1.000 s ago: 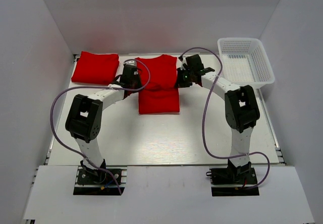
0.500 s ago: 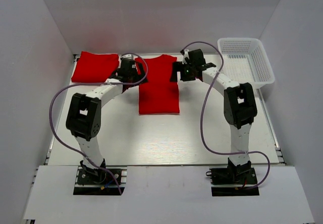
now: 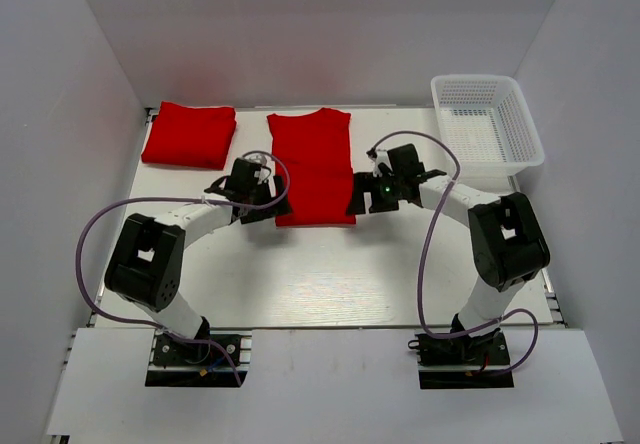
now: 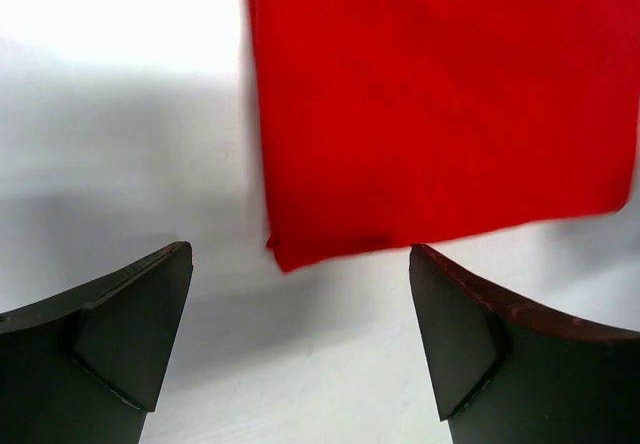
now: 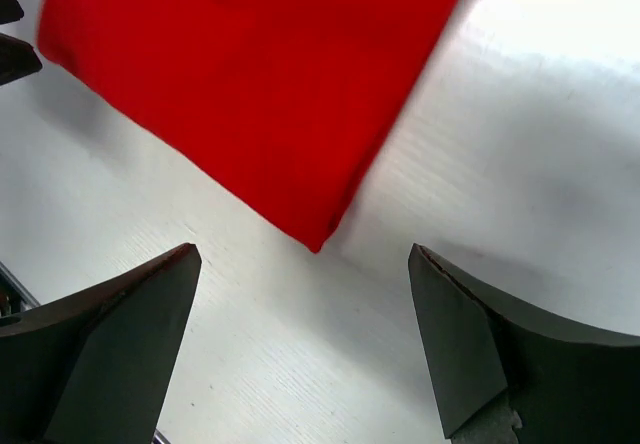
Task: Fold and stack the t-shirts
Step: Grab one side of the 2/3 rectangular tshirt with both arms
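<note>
L claw [image 4: 298, 264] wide open, empty | R claw [image 5: 302, 254] same — each at near corner of t-shirt [image 3: 312, 164]

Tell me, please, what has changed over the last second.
Both arms opened their grippers halfway along the sides of the middle shirt, then drew back toward their bases. The left gripper and right gripper now sit at its near corners, fingers open, holding nothing. The middle shirt, the folded shirt at far left and the basket stayed put.
</note>
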Robot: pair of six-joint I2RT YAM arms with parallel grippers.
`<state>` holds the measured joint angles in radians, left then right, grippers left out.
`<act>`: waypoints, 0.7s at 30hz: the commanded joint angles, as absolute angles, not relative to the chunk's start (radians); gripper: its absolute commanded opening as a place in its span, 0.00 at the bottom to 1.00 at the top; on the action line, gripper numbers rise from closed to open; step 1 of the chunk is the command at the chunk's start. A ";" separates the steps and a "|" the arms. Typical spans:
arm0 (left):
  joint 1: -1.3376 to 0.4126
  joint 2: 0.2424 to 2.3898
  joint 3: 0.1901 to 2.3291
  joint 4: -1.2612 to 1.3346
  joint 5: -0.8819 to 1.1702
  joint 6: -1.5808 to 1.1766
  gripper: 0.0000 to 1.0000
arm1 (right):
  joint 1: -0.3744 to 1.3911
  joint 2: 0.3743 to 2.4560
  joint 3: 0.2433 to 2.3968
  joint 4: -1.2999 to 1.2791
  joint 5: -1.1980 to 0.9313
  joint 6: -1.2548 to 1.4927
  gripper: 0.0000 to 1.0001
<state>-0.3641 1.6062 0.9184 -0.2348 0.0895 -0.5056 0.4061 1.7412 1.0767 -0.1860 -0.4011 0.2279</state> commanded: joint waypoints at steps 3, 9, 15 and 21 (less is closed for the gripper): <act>-0.371 1.566 0.874 -0.206 0.175 -0.508 1.00 | 0.407 1.721 1.019 -0.075 -0.482 0.264 0.90; -0.371 1.606 0.842 -0.155 0.219 -0.499 0.96 | 0.410 1.772 1.026 -0.055 -0.515 0.281 0.90; -0.371 1.652 0.833 -0.144 0.219 -0.489 0.65 | 0.411 1.816 1.028 -0.054 -0.528 0.299 0.89; -0.371 1.661 0.807 -0.121 0.209 -0.489 0.46 | 0.419 1.862 1.037 -0.038 -0.567 0.314 0.77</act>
